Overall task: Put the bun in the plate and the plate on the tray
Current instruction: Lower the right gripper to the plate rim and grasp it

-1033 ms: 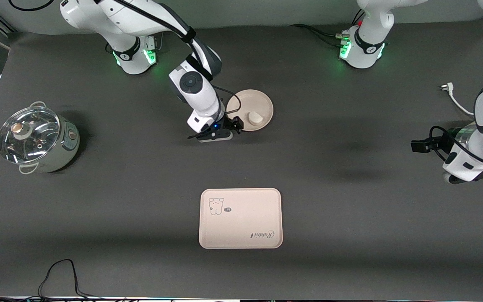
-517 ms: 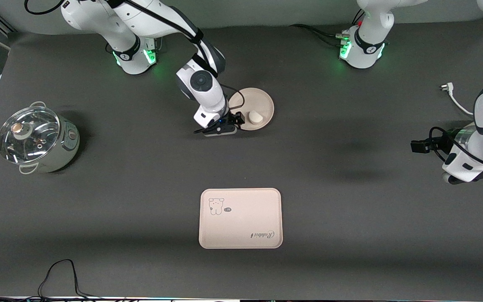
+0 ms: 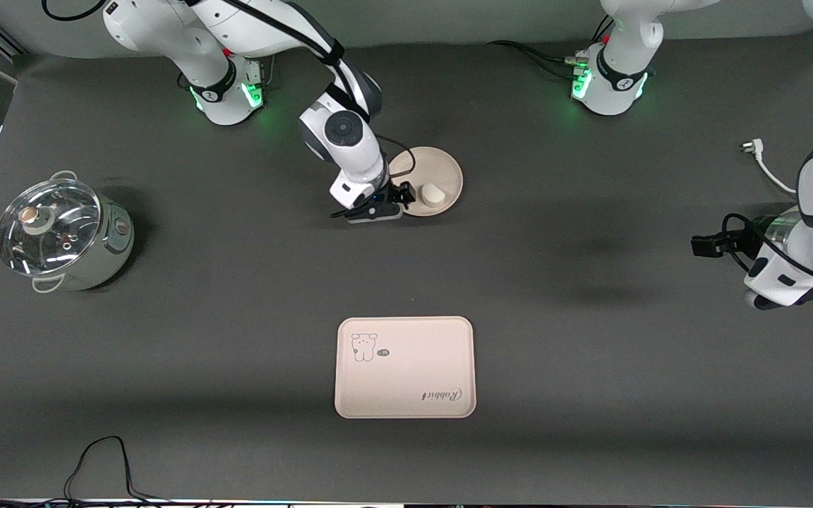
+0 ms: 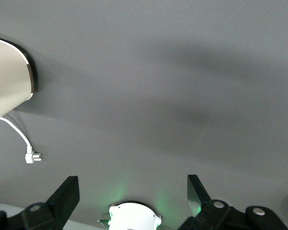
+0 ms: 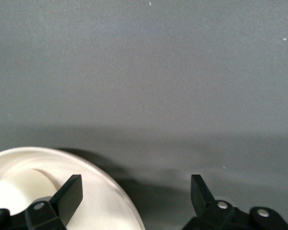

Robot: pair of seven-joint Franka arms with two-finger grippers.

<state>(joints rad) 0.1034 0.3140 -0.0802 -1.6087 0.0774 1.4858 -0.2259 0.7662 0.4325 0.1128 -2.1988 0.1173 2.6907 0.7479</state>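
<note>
Your right gripper (image 3: pixel 401 200) hangs with fingers spread wide at the plate's (image 3: pixel 449 176) rim, one fingertip (image 5: pixel 69 194) over that raised edge, holding nothing. The small white rounded bun (image 3: pixel 433 194) sits in the round cream plate, toward the edge facing the camera. The rectangular tray (image 3: pixel 405 367) lies well apart near the camera edge, bare matte dark table (image 3: pixel 237 367) between. Your left gripper (image 4: pixel 132 199) waits spread and empty at its end.

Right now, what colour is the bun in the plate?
White, on the cream-beige plate; the bun shows best in the front view.
</note>
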